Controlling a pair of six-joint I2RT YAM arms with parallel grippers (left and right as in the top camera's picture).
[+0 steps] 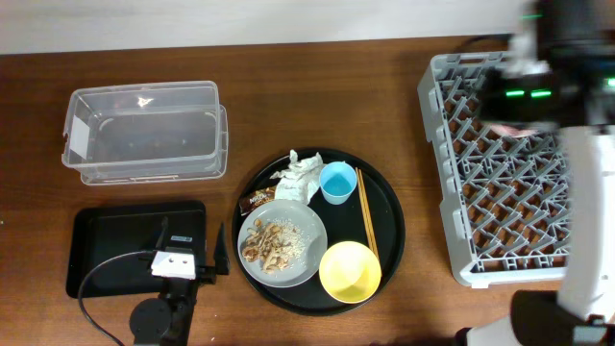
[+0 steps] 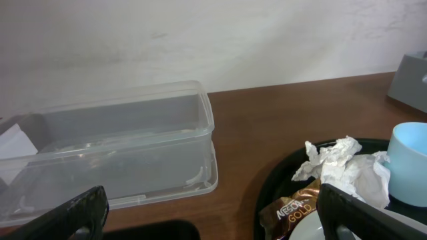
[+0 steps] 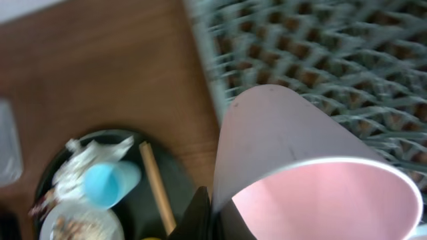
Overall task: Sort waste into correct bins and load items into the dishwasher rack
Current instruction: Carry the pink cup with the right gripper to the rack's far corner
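Pink cup [image 3: 293, 153], right wrist view: fills the lower right of the frame, tilted with its mouth toward the camera, hanging over the left edge of the dishwasher rack [image 3: 347, 40].
Right claw [image 3: 212, 217]: clamped on the pink cup at its lip; both dark fingers show, with the cup wall between them.
Handling: probably light, stiff, smooth plastic that could slip; the thin lip looks the sensible place to pinch, as here.
Hard to read: the rack grid is blurred, so which cell lies below cannot be told.
Overhead view: the right arm [image 1: 588, 211] covers the rack's far right corner, and the cup is only a pink sliver beneath it.
Round tray [image 1: 389, 202]: at the middle of the table [image 1: 317, 86], carrying blue cup [image 1: 337, 182], napkin [image 1: 300, 176], wrapper [image 1: 256, 201], chopsticks [image 1: 367, 219], yellow bowl [image 1: 350, 272] and a plate [image 1: 312, 240] of scraps [image 1: 269, 245].
Bins: clear tub [image 1: 144, 91] toward the far left corner, black tray [image 1: 115, 240] toward the near left.
Left claw [image 1: 219, 258]: spread wide, holding nothing, between black tray and round tray.
Left wrist view: tub, napkin and wrapper are plain; the blue cup is cut off at the right edge.
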